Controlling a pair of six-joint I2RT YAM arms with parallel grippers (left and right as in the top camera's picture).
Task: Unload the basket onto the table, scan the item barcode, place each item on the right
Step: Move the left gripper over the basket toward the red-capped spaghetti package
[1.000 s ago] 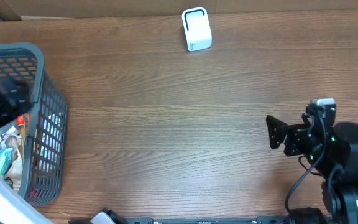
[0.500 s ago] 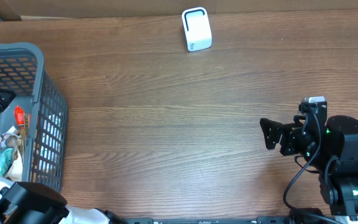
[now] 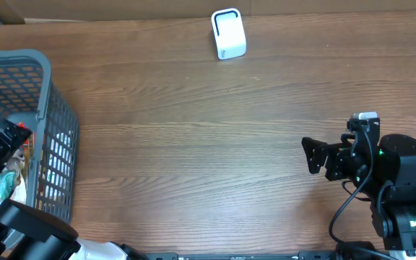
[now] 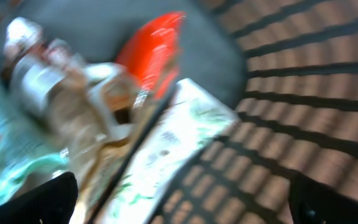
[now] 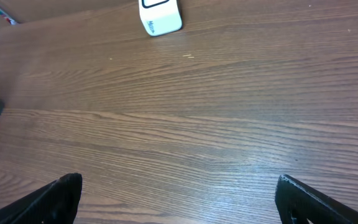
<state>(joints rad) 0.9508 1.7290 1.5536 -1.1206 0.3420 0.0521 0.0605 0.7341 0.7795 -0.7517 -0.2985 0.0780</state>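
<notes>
Left claw [image 3: 4, 139] is down inside the grey mesh basket [image 3: 47, 87] at the left edge of the surface [image 3: 193, 152]. Jaws are spread wide and nothing is pinched. In the left wrist view both fingertips sit at the bottom corners, with basket contents in the gap between them.

The items to scan are all in the basket, piled at its near end:
- red packet [image 4: 154, 53], up against the basket floor near the mesh wall
- white packet with green print [image 4: 176, 140], lying tilted beside the red one, its edge against the mesh
- crinkled clear/brown wrapper [image 4: 58, 93], left of those
- teal packet [image 4: 5, 171], lower left, partly hidden

The left wrist frame is motion-blurred, so no barcode or label is readable. I cannot tell whether the claw touches any packet.

The white barcode scanner [image 3: 228, 34] stands upright at the far edge of the surface, centre, well apart from the basket and from both arms.

Right claw [image 3: 313, 154] hangs over bare wood on the right side, pointing left. Its jaws are also spread wide, with nothing between them. The right wrist view shows the scanner at top centre, far from the fingertips.
</notes>
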